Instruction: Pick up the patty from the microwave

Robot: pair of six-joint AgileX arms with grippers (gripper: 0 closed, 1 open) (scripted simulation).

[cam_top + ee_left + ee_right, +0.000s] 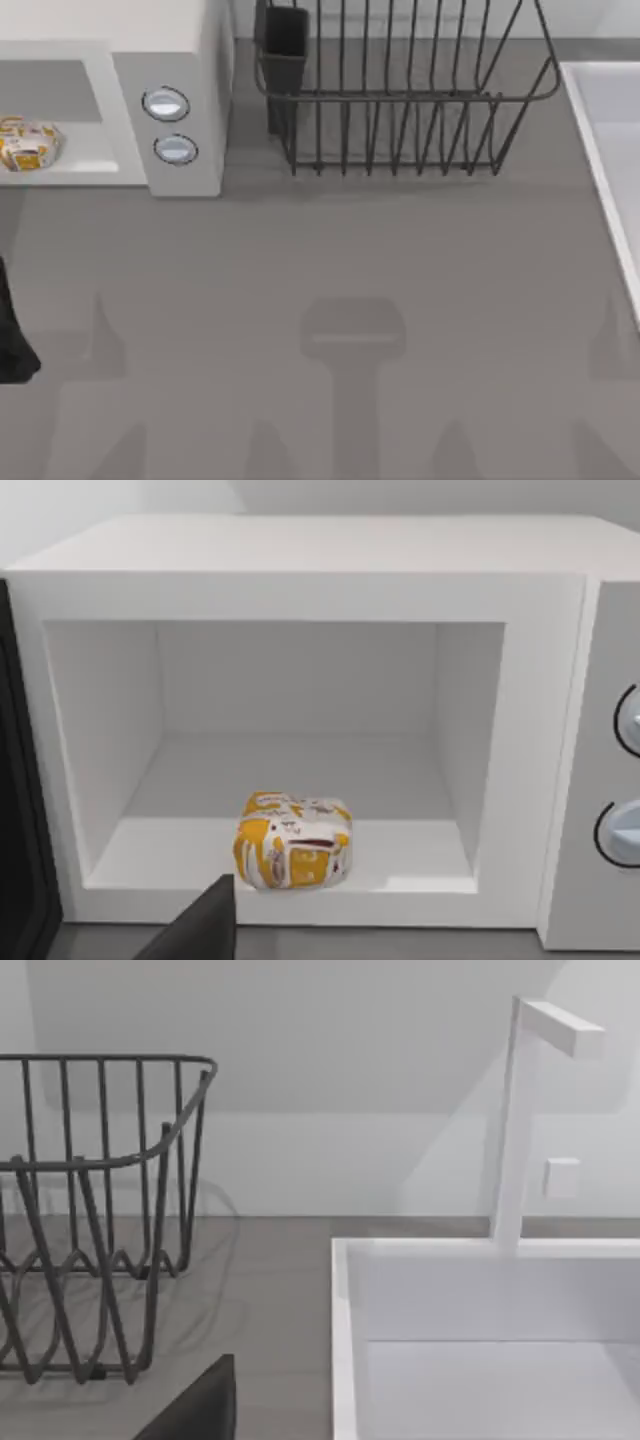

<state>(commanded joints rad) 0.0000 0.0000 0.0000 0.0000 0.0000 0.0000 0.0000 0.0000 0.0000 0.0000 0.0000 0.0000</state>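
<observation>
A dark finger (200,930) of the left gripper juts into the near edge of the left wrist view, just short of the microwave's (300,570) open cavity; whether that gripper is released or clenched cannot be told. The patty (293,841), mottled yellow-orange and white, sits on the cavity floor near its front lip. Beside the cavity, two round knobs (166,104) are stacked on the front panel. To the right on the grey bench (350,300) stands a dark wire dish rack (400,100), then a white sink (480,1340).
</observation>
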